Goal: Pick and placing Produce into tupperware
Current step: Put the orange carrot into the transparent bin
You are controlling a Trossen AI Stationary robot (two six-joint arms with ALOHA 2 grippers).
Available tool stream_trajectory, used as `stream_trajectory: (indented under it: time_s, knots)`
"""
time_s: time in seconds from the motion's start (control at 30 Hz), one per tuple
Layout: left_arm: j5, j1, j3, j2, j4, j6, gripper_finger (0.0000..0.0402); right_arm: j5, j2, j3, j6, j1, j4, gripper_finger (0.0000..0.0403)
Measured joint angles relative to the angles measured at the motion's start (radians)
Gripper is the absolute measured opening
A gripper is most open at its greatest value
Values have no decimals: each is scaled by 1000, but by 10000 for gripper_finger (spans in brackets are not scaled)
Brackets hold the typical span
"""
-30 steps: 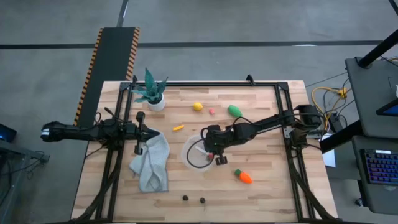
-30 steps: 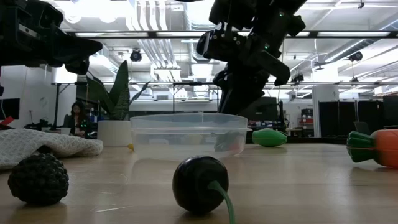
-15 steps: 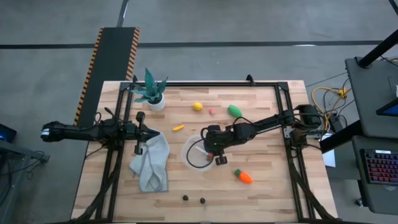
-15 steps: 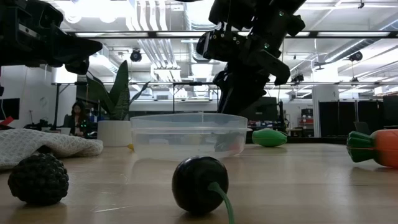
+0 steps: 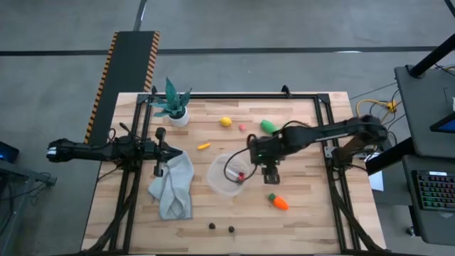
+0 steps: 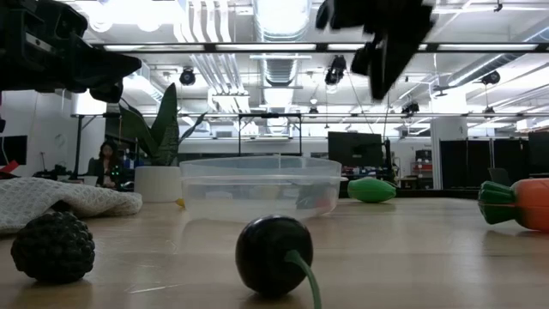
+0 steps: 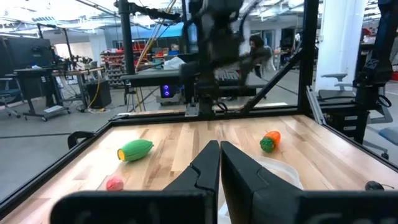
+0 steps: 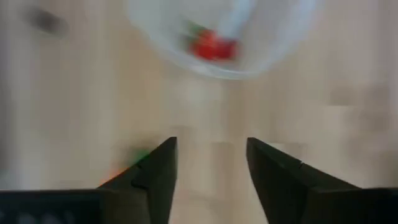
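Between picks, by my reading. A red piece (image 5: 240, 176) lay in the tupperware (image 5: 217, 179) at bench centre. Right gripper (image 5: 271, 173) hung just right of it, jaws wide, empty. Left gripper (image 5: 159, 169), jaws closed, waited by the cloth (image 5: 174, 190). Carrot (image 5: 278, 201), nearest, likely next: descend, straddle it. No legible writing.

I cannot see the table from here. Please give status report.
Right gripper open, empty, beside tupperware. Red piece inside it. Left gripper shut, over cloth. Nothing blocking.
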Motion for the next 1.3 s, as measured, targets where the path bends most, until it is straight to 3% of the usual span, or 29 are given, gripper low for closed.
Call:
stream_trajectory:
  time_s: [0.07,0.17,0.47,0.7,0.87,1.07,1.3]
  knots:
    - [-18,0,0,-1,8,-1,0,-70,-45,12,106,35,28,210]
    - [-19,0,0,1,7,-2,0,-26,-110,24,191,122,25,233]
    - [-18,0,0,2,4,-9,0,475,-254,0,608,453,-47,236]
    - [-18,0,0,14,4,-4,0,566,-191,-119,1055,693,-43,237]
    - [-19,0,0,14,4,40,0,583,-69,-183,1186,747,-43,236]
    - [-19,0,0,13,5,44,0,591,75,-211,1240,727,-43,236]
    - [-19,0,0,13,13,45,0,573,165,-166,1225,688,-34,277]
